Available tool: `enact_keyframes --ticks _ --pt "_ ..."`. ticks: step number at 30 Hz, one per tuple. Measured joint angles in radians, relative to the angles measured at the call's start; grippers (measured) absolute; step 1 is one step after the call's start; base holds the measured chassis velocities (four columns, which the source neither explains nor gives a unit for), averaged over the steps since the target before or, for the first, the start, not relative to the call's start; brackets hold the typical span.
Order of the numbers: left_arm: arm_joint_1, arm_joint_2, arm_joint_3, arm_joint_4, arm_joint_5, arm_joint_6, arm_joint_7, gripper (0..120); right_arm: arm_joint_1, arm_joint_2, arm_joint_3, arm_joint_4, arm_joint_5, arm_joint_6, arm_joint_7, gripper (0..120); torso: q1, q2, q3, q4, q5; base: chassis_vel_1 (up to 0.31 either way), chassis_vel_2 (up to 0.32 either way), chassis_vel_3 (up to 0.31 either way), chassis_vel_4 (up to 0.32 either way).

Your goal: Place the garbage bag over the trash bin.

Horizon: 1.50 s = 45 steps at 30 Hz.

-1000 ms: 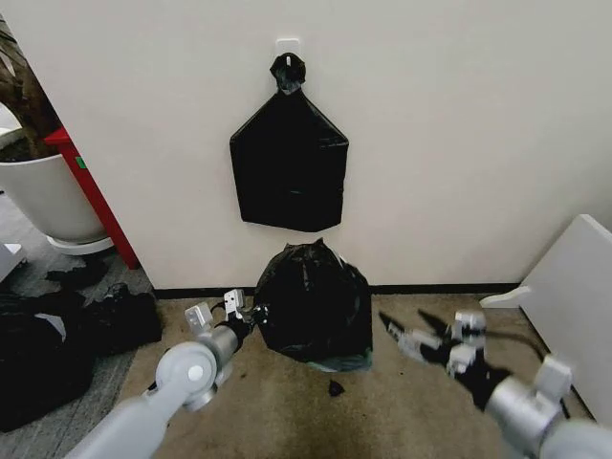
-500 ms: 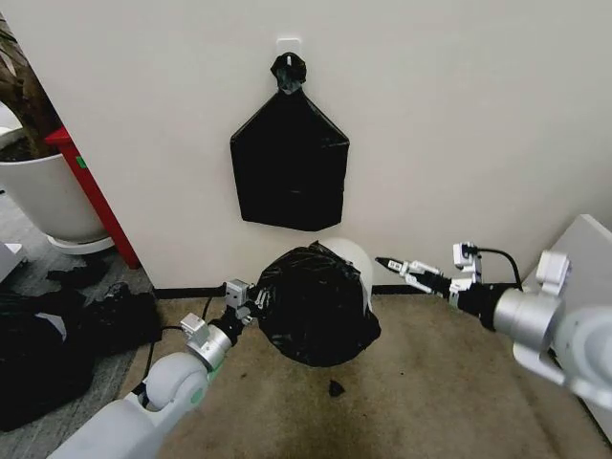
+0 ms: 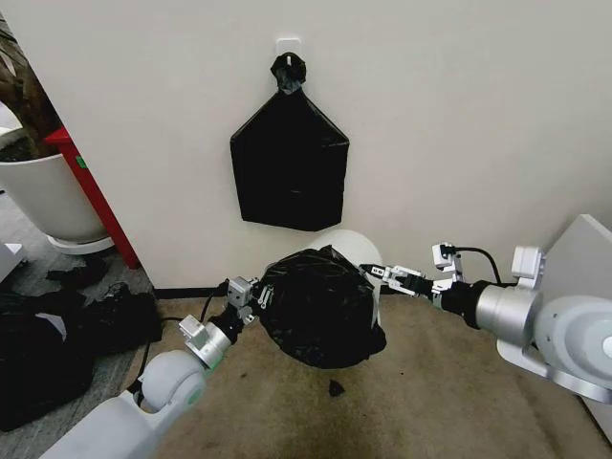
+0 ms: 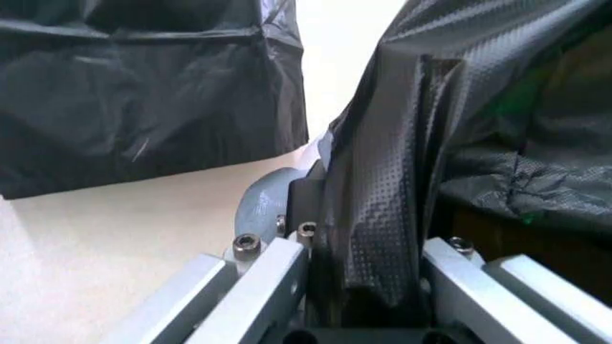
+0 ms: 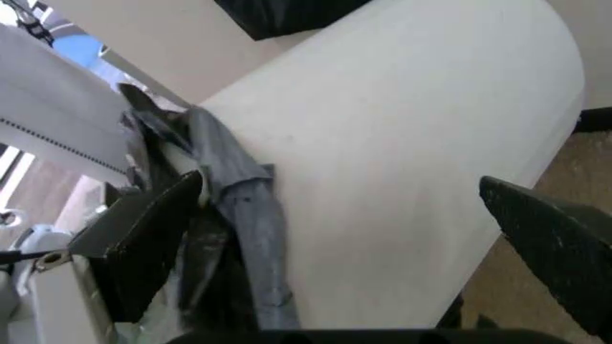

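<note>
Garbage bag (image 3: 320,308), frame centre: pinched by left gripper (image 3: 251,298) to drag it over tilted trash bin (image 3: 356,251); right gripper (image 3: 378,274), jaws wide, astride bin wall.

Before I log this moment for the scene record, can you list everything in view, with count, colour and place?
garbage bag: one, glossy black, crinkled, on the tilted bin, between the two claws.
trash bin: one, white, round, tipped, showing behind the bag near the wall.
bundle of bags: one, flat black, knotted, hanging from a white wall hook.
plant pot: one, large white, on the floor far left.
red panel: one, leaning by the pot.
dark bags: a heap, black, on the floor at left.
white board: one, leaning at far right.
small scrap: one, black, on the brown carpet.
left claw: shut on the bag's left edge.
right claw: open, straddling the bin's side at the bag's right edge.
</note>
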Motion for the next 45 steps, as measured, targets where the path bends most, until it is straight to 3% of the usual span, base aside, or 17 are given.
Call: enact_keyframes --ticks 22,36,45 --pt "0.053 0.026 -0.018 -0.075 -0.036 0.011 0.011 0 -0.008 0.005 -0.048 -0.124 -0.176 0.007 -0.096 100 0.000 0.000 0.000 0.0001 0.0000 0.000 0.000 0.000 0.000" --pt "0.109 0.031 -0.034 -0.124 -0.086 0.032 0.021 0 0.122 0.019 -0.187 -0.299 -0.310 0.046 -0.279 100 0.000 0.000 0.000 0.0002 0.0000 0.000 0.000 0.000 0.000" --pt "0.124 0.031 -0.029 -0.137 -0.083 0.037 0.033 0 0.138 0.023 -0.196 -0.348 -0.344 0.052 -0.350 100 0.000 0.000 0.000 0.0001 0.0000 0.000 0.000 0.000 0.000"
